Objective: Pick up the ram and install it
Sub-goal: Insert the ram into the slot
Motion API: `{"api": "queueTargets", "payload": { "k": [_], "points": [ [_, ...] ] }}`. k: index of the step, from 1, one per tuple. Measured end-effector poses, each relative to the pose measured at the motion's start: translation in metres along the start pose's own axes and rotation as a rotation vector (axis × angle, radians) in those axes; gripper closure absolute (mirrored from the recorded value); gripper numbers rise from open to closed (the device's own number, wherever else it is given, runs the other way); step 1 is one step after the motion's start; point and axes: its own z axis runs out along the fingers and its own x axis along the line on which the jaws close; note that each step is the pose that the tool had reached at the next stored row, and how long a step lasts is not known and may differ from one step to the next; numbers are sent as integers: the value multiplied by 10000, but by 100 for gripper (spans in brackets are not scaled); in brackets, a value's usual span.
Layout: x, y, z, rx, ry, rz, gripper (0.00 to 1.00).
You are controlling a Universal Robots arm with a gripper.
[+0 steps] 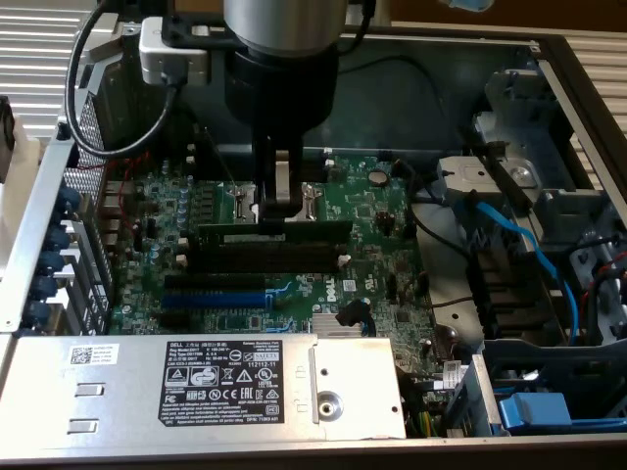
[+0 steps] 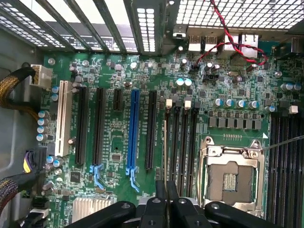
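The ram [image 1: 313, 231] is a long dark-green stick standing on edge over the near group of black slots on the green motherboard [image 1: 382, 211]. My gripper [image 1: 277, 208] comes straight down on its middle, shut on its top edge. In the wrist view the ram [image 2: 165, 152] shows edge-on as a thin line beside the black slots [image 2: 183, 142], running in between the black fingers [image 2: 160, 197]. It is not yet seated in the slot.
A blue expansion slot [image 1: 216, 296] lies in front of the black slots. The open CPU socket [image 2: 231, 178] sits beside the ram slots. A grey power supply [image 1: 235, 377] spans the case front. Blue cable [image 1: 519, 235] and drive bays fill the exterior view's right.
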Motion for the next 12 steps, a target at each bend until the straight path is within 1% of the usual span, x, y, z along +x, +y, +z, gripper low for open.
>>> {"api": "queueTargets", "payload": {
  "k": [3,7,9,12],
  "points": [
    [-2,6,36,-1,-1,-2,88],
    [-3,27,47,-50,-4,-3,88],
    [-4,27,71,-68,-5,-4,88],
    [-4,27,91,-123,-65,5,88]
  ]
}}
